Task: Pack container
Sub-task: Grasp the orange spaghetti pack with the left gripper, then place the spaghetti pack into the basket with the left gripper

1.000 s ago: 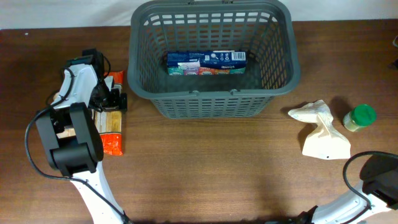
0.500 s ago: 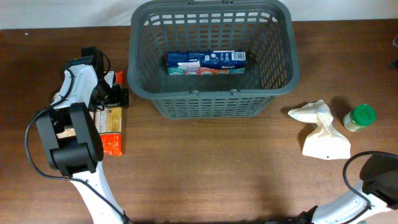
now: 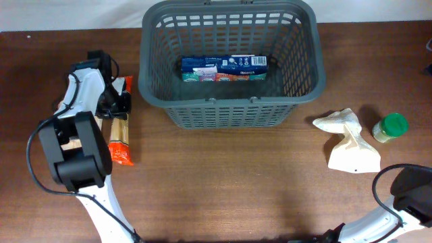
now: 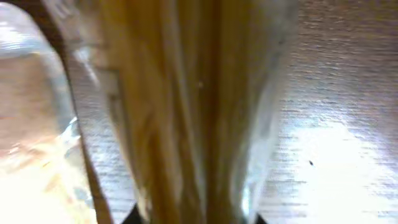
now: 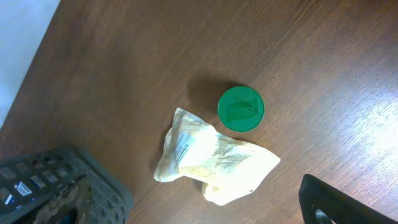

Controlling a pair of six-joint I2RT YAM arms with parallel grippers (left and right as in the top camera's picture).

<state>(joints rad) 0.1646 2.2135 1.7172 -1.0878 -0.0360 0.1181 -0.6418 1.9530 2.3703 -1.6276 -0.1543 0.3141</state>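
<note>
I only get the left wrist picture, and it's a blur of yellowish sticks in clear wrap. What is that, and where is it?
Observer: A long spaghetti packet with orange-red ends, lying on the table just left of the basket.
Operator: Anything in the basket?
Observer: Yes, one blue box lies on its floor.
Operator: What else is out there?
Observer: To the basket's right, a pale pouch and a green-lidded jar sit on the table.
</note>
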